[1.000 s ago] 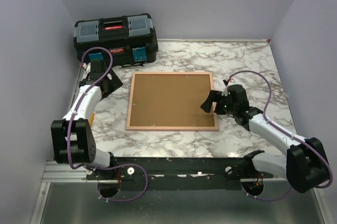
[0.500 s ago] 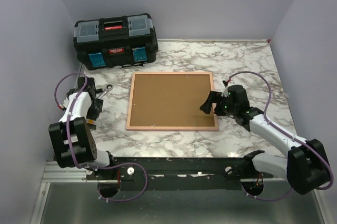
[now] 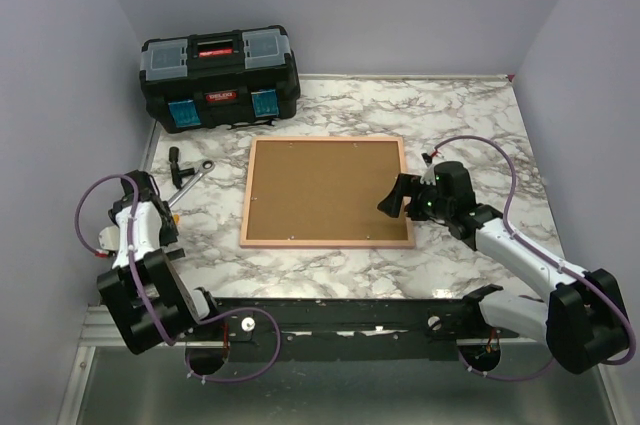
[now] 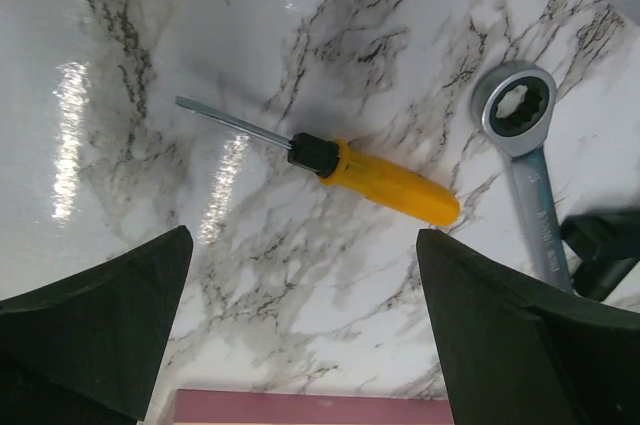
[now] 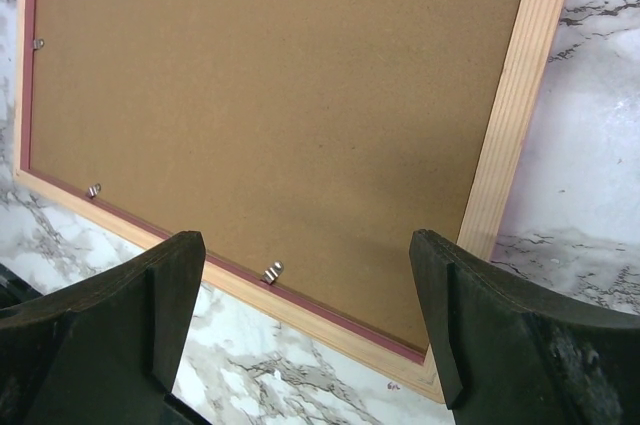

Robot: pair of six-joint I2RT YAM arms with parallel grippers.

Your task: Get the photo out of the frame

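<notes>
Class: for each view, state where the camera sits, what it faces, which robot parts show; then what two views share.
Top external: above, behind the robot, looking down on marble table, toolbox, frame; left arm and right arm show.
Left wrist: on its arm, facing down at an orange screwdriver and ratchet wrench; open left gripper shows.
Right wrist: on its arm, facing down at the backing board; open right gripper shows.
Shared: the frame, top and right wrist.
</notes>
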